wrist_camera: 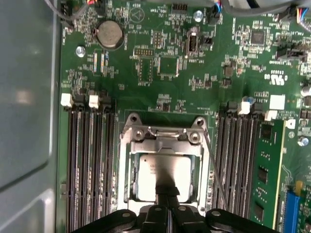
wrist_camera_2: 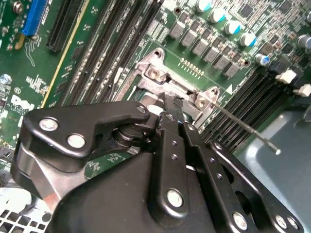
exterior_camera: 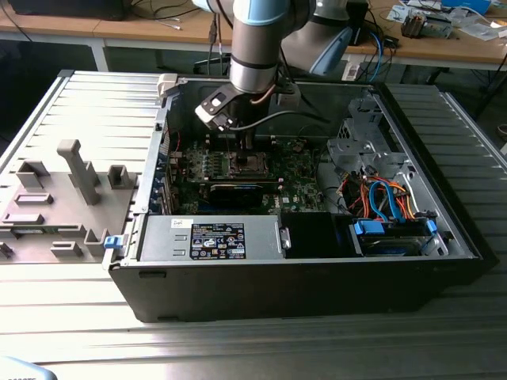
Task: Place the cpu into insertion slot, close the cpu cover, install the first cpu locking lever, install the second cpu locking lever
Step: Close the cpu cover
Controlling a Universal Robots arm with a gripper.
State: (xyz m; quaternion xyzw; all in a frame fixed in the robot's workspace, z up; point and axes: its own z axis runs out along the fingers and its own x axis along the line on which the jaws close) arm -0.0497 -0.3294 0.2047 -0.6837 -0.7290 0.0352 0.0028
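The cpu point(wrist_camera: 158, 170) lies flat in the insertion slot point(wrist_camera: 127, 170) of the green motherboard point(wrist_camera: 160, 63). Its dull silver top shows through the window of the cpu cover point(wrist_camera: 165, 147), which lies down over it. My gripper point(wrist_camera: 167, 194) is shut, its black fingertips pressed together and resting on or just above the cpu's near edge. In the second wrist view the fingers point(wrist_camera_2: 171, 109) reach down to the socket's metal frame point(wrist_camera_2: 155, 73). A thin wire locking lever point(wrist_camera_2: 248, 128) stands out slantwise from the socket, beside the memory slots point(wrist_camera: 238, 160). In the exterior view the gripper point(exterior_camera: 240, 150) is lowered into the computer case.
Long black memory slots point(wrist_camera: 90, 160) flank the socket on both sides. A green card point(wrist_camera: 267, 179) stands on edge nearby. The case wall point(wrist_camera: 26, 97) is close to one side. A power supply point(exterior_camera: 210, 239) and drive cables point(exterior_camera: 380, 198) fill the case's front.
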